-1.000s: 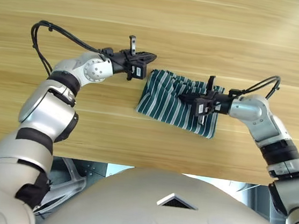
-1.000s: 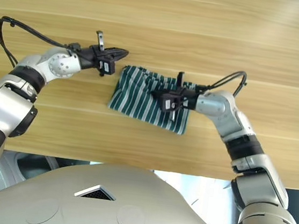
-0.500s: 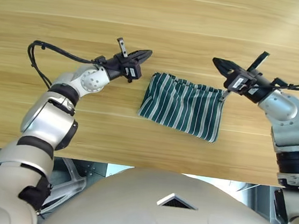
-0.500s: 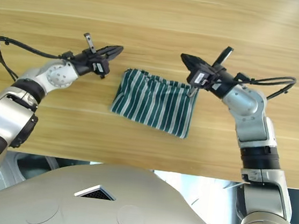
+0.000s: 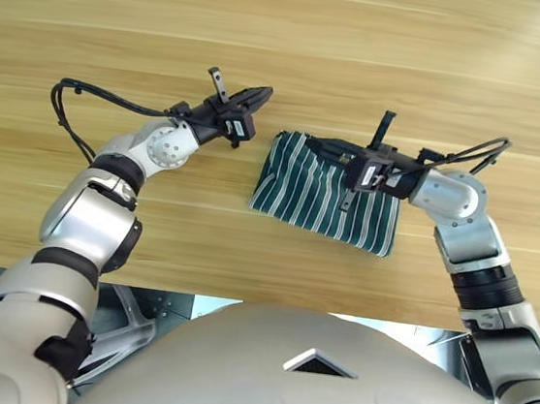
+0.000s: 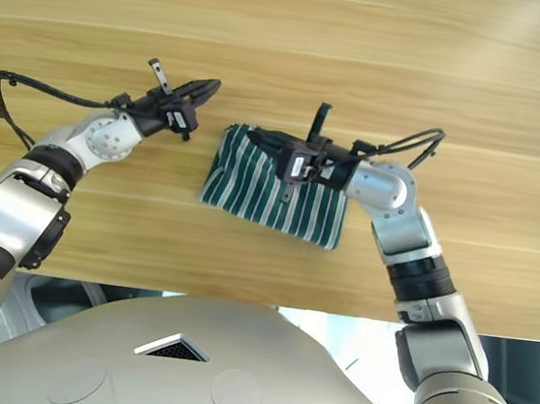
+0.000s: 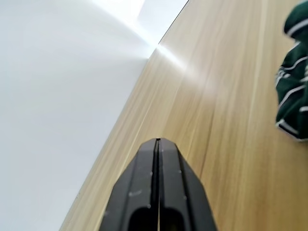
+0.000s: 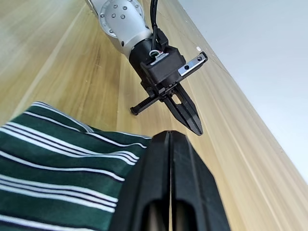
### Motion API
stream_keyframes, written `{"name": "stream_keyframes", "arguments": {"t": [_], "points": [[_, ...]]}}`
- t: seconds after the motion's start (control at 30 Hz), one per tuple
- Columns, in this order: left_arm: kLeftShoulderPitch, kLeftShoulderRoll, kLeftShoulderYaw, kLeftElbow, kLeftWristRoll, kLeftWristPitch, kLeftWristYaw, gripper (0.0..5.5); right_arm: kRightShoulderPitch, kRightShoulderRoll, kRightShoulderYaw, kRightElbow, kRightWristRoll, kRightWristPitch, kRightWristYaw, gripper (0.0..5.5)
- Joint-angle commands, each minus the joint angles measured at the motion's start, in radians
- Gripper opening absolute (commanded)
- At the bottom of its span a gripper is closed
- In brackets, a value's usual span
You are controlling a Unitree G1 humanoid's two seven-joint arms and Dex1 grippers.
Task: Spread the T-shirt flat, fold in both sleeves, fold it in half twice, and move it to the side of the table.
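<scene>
The T-shirt (image 5: 300,194) lies near the middle of the bench (image 5: 367,38) as a compact striped rectangle, several layers thick, with its far edge somewhat rumpled. The folding steps therefore appear complete, and the step in hand is judged to be the transfer to the side of the bench. The left hand (image 5: 261,94) is held just beside the far left corner of the T-shirt, apart from the cloth, fingers pressed together on nothing. The right hand (image 5: 327,148) is positioned over the far edge of the T-shirt, fingers likewise together; no cloth is seen between them. The next move calls for pressing the shut fingers of the right hand onto the top of the cloth and sliding the bundle sideways without letting the folds open. A grip on the top layer alone would probably unfold it
</scene>
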Motion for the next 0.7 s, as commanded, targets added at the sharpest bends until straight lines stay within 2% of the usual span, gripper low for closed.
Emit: {"name": "stream_keyframes", "arguments": {"t": [0.03, 0.4, 0.57, 0.7], "points": [[0.046, -0.01, -0.026, 0.033, 0.048, 0.051, -0.011, 0.0, -0.048, 0.035, 0.031, 0.11, -0.006, -0.002, 0.036, 0.04], [0.049, -0.024, -0.037, 0.036, 0.057, 0.067, 0.004, 0.0, -0.102, 0.071, 0.069, 0.442, -0.028, -0.067, 0.127, 0.04], [0.048, -0.032, -0.04, 0.037, 0.056, 0.075, 0.013, 0.0, -0.258, 0.101, 0.048, 0.873, -0.153, -0.081, -0.143, 0.04], [0.054, -0.039, -0.04, 0.038, 0.056, 0.078, 0.025, 0.0, -0.36, 0.113, -0.03, 1.155, -0.129, 0.04, -0.431, 0.04]]}}
